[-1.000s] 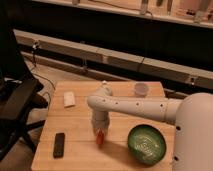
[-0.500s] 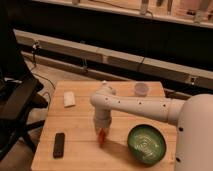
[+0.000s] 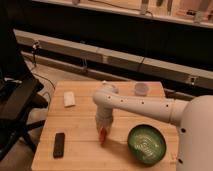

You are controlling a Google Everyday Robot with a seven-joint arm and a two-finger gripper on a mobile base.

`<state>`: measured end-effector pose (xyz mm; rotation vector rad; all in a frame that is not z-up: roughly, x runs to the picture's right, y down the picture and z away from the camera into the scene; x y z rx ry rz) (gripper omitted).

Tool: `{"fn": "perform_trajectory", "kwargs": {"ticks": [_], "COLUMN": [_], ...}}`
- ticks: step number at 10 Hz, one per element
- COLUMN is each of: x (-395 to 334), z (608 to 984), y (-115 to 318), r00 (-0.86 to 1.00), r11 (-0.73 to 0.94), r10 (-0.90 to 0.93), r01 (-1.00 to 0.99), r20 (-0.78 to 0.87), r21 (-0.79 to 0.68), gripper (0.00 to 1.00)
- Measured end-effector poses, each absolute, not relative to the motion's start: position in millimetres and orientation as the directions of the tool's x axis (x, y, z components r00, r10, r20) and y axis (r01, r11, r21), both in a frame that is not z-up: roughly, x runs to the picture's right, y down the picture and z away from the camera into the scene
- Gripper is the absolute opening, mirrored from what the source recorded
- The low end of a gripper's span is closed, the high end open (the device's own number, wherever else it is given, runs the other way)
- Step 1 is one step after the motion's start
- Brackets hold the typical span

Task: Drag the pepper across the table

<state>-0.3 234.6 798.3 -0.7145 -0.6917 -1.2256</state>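
Note:
The pepper is a small red-orange slim thing held upright in my gripper over the light wooden table, near the middle front. My gripper hangs from the white arm and points straight down onto the pepper's upper end, which it partly hides. The arm reaches in from the right over the table's middle.
A black rectangular bar lies at the front left. A white pad lies at the back left. A green bowl sits at the front right, close to the pepper. A small pale cup stands at the back. A black chair is left of the table.
The arm and gripper have shifted slightly right, and the pepper has moved along with them.

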Motion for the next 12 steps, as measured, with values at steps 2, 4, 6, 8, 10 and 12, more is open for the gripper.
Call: {"fn": "perform_trajectory", "kwargs": {"ticks": [2, 4, 6, 8, 10, 12], "x": [7.7, 8.2, 9.5, 14.6, 19.0, 19.8], "z": [799.5, 800.2, 801.6, 802.8, 803.9, 805.8], "y": [231.6, 228.9, 224.9, 221.4, 217.5, 212.2], "r00": [0.21, 0.212, 0.217, 0.227, 0.238, 0.243], "r11": [0.198, 0.203, 0.212, 0.224, 0.237, 0.248], "r10": [-0.574, -0.573, -0.572, -0.568, -0.565, -0.563], "r01": [0.974, 0.973, 0.971, 0.968, 0.964, 0.962], "r20": [0.791, 0.791, 0.791, 0.791, 0.79, 0.79], "r21": [-0.115, -0.113, -0.113, -0.117, -0.121, -0.119], "gripper": [0.0, 0.0, 0.0, 0.0, 0.0, 0.0]}}
